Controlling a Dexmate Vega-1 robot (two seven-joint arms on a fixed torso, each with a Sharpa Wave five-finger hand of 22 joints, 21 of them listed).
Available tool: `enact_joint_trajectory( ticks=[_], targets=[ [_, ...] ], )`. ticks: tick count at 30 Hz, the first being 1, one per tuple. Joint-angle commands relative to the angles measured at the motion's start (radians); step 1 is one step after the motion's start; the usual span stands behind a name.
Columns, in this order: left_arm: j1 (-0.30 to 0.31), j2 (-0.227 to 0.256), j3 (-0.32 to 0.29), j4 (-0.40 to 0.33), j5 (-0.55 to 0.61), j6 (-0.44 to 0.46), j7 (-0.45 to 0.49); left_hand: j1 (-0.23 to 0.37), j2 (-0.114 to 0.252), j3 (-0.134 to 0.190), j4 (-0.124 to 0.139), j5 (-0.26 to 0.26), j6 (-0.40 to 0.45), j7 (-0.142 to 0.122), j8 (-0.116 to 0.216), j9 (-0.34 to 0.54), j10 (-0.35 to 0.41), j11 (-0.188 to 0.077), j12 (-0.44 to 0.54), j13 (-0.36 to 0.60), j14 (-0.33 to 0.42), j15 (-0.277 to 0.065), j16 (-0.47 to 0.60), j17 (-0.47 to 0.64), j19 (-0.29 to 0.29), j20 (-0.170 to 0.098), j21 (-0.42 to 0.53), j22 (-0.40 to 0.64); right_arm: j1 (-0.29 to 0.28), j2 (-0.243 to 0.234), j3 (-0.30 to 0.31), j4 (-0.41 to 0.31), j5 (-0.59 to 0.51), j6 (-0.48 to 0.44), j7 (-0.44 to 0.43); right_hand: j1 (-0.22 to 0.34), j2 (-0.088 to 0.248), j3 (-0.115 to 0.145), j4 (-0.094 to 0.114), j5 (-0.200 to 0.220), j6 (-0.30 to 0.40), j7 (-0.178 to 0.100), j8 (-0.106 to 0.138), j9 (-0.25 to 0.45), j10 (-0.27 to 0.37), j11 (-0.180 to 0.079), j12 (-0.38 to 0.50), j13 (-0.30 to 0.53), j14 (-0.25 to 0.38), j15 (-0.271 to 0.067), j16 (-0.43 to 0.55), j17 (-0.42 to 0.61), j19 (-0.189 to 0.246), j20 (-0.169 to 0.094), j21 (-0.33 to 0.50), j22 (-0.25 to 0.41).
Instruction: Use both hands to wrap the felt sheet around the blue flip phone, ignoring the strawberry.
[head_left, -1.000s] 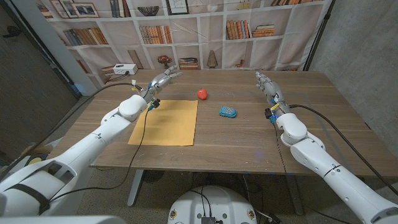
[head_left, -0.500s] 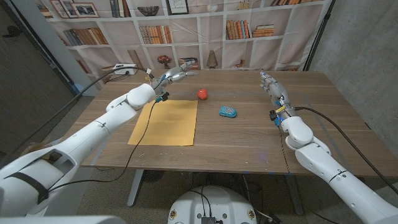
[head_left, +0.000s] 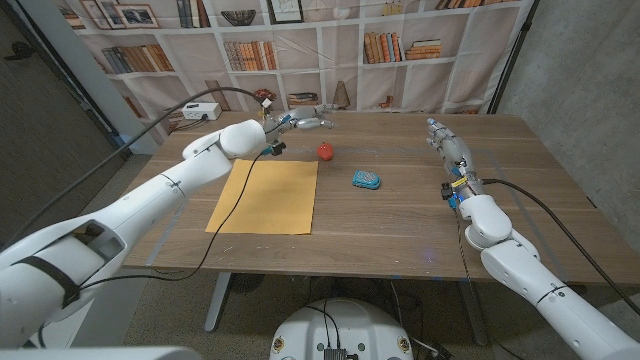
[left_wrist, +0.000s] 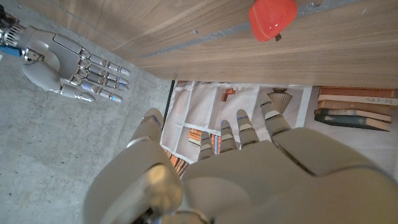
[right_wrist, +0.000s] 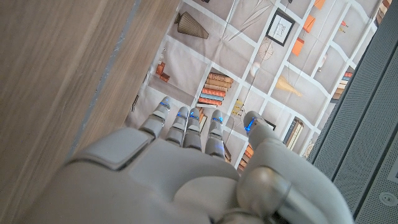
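Yellow felt (head_left: 265, 195) lain flat, untouched, phone (head_left: 366, 179) bare on the wood beside it, strawberry (head_left: 325, 151) behind; left hand (head_left: 303, 122) swung rightward past the felt's far edge, right hand (head_left: 447, 146) drawn back, both empty and spread; wrapping judged not begun.

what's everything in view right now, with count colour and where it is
felt sheet: one, yellow-tan, lying flat on the table's left half
blue flip phone: one, blue, on bare wood right of the sheet, apart from it
strawberry: one, red, beyond the sheet's far right corner
table: one, brown wood
white box: one, white, at the table's far left corner
bookshelf backdrop: one, white with books, behind the table
left hand: one, grey, fingers apart, holding nothing, above the far edge near the strawberry
right hand: one, grey, fingers extended, holding nothing, over the table's right side
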Motion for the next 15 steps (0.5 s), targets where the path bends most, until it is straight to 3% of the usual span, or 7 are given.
enact_joint_trajectory(
  ticks=[1,5,8,15],
  targets=[
    [-0.129,-0.024,0.121,-0.056,0.116,0.06,-0.128,0.01,0.002,0.01,0.002,0.007,0.005,-0.001,0.002,0.003,0.004,0.006,0.004,0.004,0.005,0.003,0.001,0.004,0.002,0.002,-0.001,0.004,-0.039,0.006,0.027,-0.011,-0.003,0.037,-0.014,0.001,0.008,0.0,-0.006,-0.004,0.011,0.001,0.006,0.003,0.011,-0.002,0.006,0.0,0.014,0.001,0.004,0.001,0.007,0.003,0.003,0.001],
    [-0.149,-0.031,0.143,-0.066,0.144,0.067,-0.164,0.018,0.003,0.013,0.002,0.006,0.041,0.009,0.011,0.003,0.023,0.007,0.011,0.005,0.006,0.002,0.0,0.004,0.003,0.002,-0.002,0.005,-0.047,0.013,0.031,-0.004,-0.005,0.05,-0.017,0.002,0.01,0.0,-0.007,-0.005,0.016,0.003,0.007,0.003,0.014,0.0,0.006,0.0,0.017,0.0,0.005,0.001,0.009,0.004,0.003,0.001],
    [-0.17,-0.037,0.163,-0.072,0.171,0.075,-0.198,0.034,0.005,0.018,0.001,0.005,0.143,0.024,0.035,0.003,0.064,0.003,0.024,0.005,0.022,-0.002,0.003,0.003,0.01,-0.004,-0.001,0.006,-0.051,0.02,0.034,-0.002,-0.006,0.054,-0.024,0.004,0.012,-0.001,-0.011,-0.007,0.023,0.006,0.008,0.003,0.012,-0.001,0.004,0.0,0.016,0.0,0.005,0.0,0.01,0.003,0.003,0.002],
    [-0.221,-0.06,0.216,-0.069,0.245,0.091,-0.272,0.063,0.011,0.028,-0.005,0.007,0.175,0.028,0.031,0.003,0.121,-0.004,0.04,0.004,0.07,-0.024,0.014,0.001,0.031,-0.009,0.004,0.006,-0.051,0.027,0.037,0.013,-0.008,0.067,-0.02,0.007,0.015,-0.001,-0.015,-0.008,0.038,0.013,0.012,0.003,0.011,-0.001,0.003,0.0,0.016,0.0,0.004,0.0,0.01,0.005,0.002,0.002]
  ],
)
